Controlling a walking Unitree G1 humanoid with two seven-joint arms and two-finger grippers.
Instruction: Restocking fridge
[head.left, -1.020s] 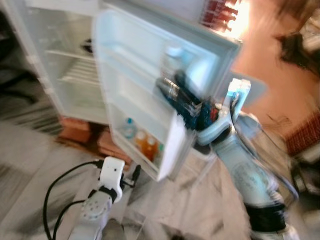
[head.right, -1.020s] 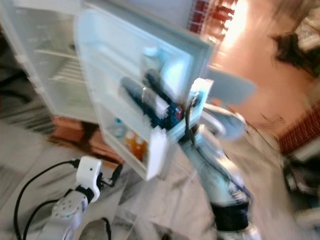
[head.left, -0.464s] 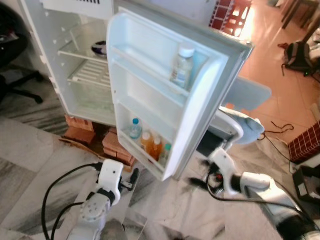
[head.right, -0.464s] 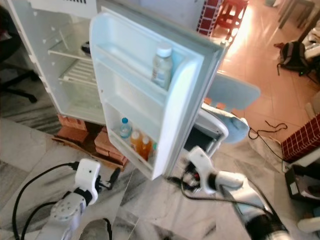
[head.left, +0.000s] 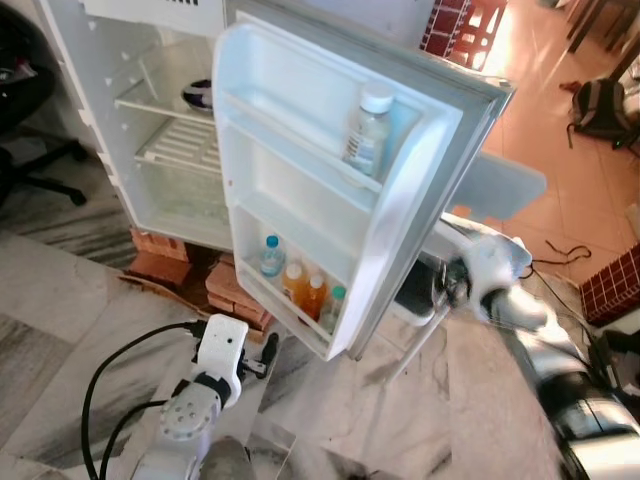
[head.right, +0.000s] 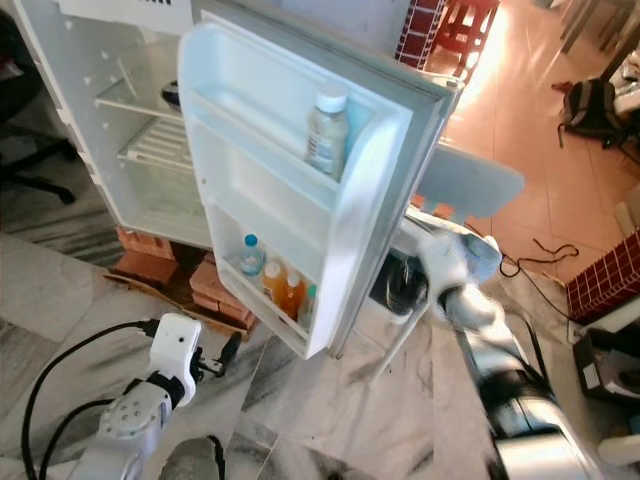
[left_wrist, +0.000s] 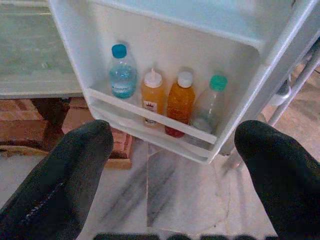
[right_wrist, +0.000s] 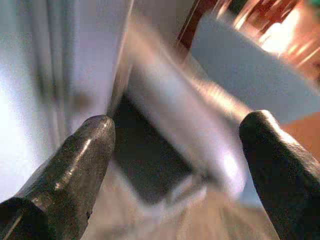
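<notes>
Both jaws spread, open fridge door (head.left: 340, 190), marble floor (head.left: 60, 320)

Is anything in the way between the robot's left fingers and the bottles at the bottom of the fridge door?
Nothing visible blocks the path. The left gripper is open and empty, facing the bottom door shelf. Only the shelf's low front rail crosses the lower part of the four bottles; their tops stand clear above it.
</notes>
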